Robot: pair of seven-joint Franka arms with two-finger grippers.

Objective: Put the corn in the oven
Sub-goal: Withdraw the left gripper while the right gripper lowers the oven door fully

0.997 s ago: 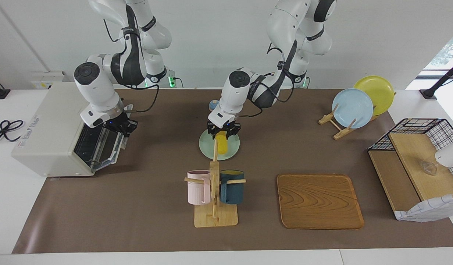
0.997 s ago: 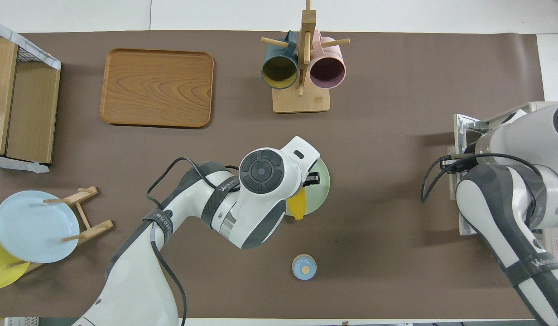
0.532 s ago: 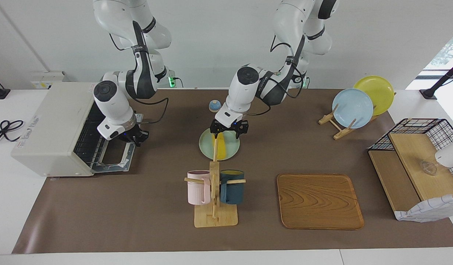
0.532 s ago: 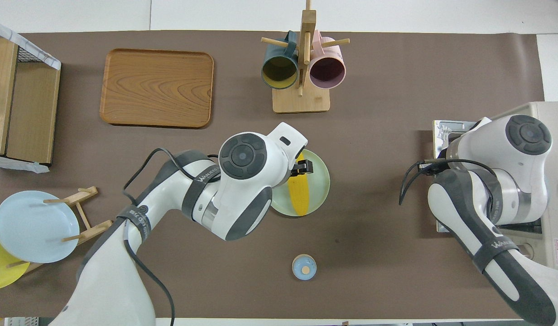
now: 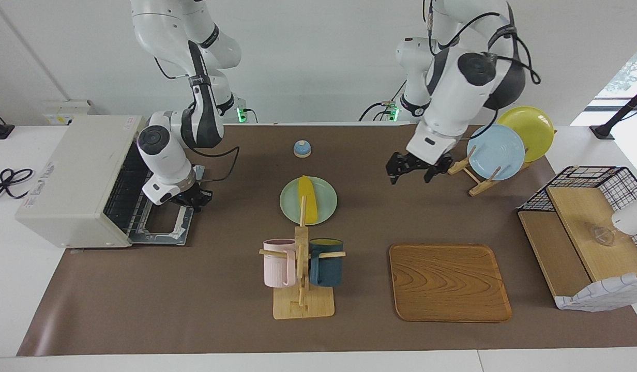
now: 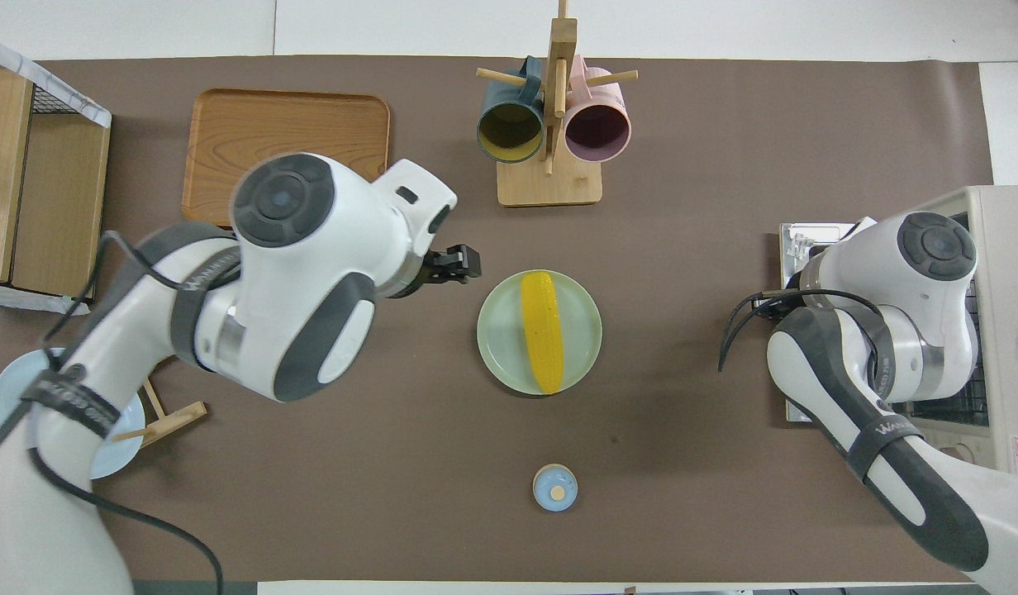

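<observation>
The yellow corn (image 5: 308, 199) (image 6: 542, 330) lies alone on a pale green plate (image 5: 326, 206) (image 6: 497, 330) mid-table. My left gripper (image 5: 411, 173) (image 6: 463, 264) hangs open and holds nothing, up in the air over the mat between that plate and the plate rack. The off-white oven (image 5: 75, 175) (image 6: 1001, 248) stands at the right arm's end of the table. Its door (image 5: 161, 227) lies dropped flat, and the wire rack inside shows. My right gripper (image 5: 192, 199) is shut at the door's handle edge; whether it grips the handle I cannot tell. The overhead view hides it under the arm.
A mug tree (image 5: 302, 268) with a pink and a blue mug stands farther from the robots than the green plate. Beside it lies a wooden tray (image 5: 449, 281). A small blue bell (image 5: 302, 148) sits near the robots. A plate rack (image 5: 497, 152) and a wire shelf (image 5: 582, 232) occupy the left arm's end.
My left gripper opened, left the corn on the green plate, then rose and swung away toward its own end. My right gripper brought the oven door down flat.
</observation>
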